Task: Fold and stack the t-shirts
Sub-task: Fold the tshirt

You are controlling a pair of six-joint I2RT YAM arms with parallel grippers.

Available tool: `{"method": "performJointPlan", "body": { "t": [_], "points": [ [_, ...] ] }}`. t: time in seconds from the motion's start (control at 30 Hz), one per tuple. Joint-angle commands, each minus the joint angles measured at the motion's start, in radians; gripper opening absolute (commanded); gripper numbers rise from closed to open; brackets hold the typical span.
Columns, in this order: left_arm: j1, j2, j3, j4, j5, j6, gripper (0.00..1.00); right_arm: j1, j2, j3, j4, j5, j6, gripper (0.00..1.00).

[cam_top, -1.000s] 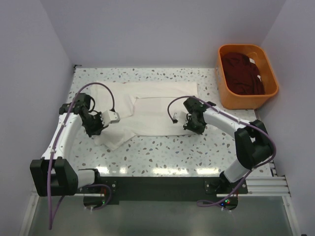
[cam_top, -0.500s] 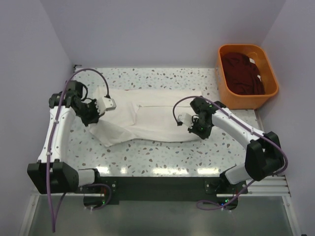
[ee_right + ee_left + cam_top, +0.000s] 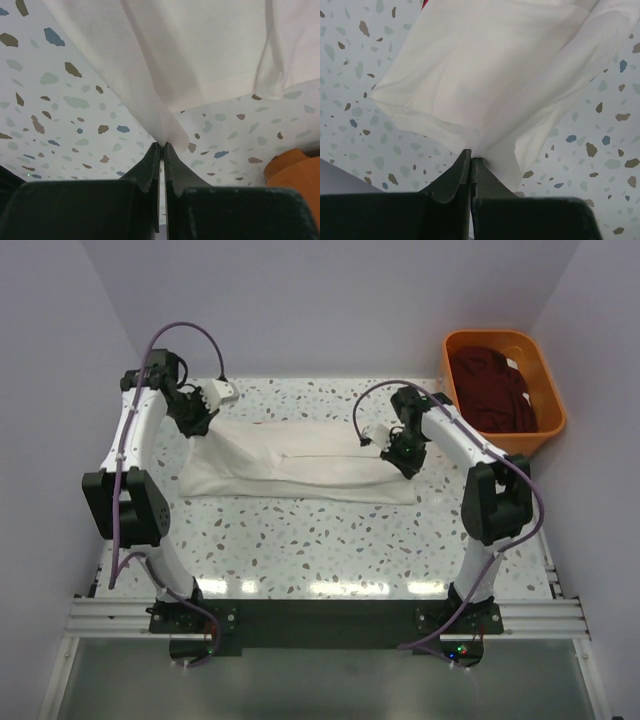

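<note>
t-shirts check-in: looks like early days to me. starting at the near side, no folded stack shows anywhere on the speckled table (image 3: pixel 300 550). a bit further in, the cream-white shirt (image 3: pixel 300 465) lies as a long band across the middle of the table. its near edge rests flat on the surface and so does its far edge, while an edge between them is pulled up at both ends, so i'd call this mid-fold, first shirt only.

the left gripper (image 3: pixel 195 422) is clamped tight on the shirt's lifted left corner. its wrist view shows the cloth bunching right into the closed jaws. the right gripper (image 3: pixel 405 453) is pinched just as tight on the right end of the shirt, with fabric fanning out from its tips. both arms are stretched well forward from their bases, elbows high, wrists tipped down at the cloth, the shirt spanning between them.

at the far right, the orange tub (image 3: pixel 505 445) has the maroon shirt (image 3: pixel 490 390) heaped inside, unfolded. i can't spot the bright red one for sure. so there's this fold to finish, more shirts to do, then the stacking.
</note>
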Motion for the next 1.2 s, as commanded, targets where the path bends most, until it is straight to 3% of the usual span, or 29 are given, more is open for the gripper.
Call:
{"method": "performJointPlan", "body": {
  "t": [0.0, 0.33, 1.17],
  "points": [
    [0.007, 0.049, 0.081, 0.027, 0.003, -0.009, 0.00, 0.001, 0.073, 0.099, -0.065, 0.007, -0.065, 0.00],
    [0.014, 0.134, 0.076, 0.086, -0.044, -0.017, 0.00, -0.011, 0.242, 0.316, -0.087, 0.036, -0.078, 0.00],
    [0.041, 0.200, 0.075, 0.169, -0.063, -0.064, 0.00, -0.035, 0.362, 0.417, -0.024, 0.093, -0.089, 0.00]
  ]
}}
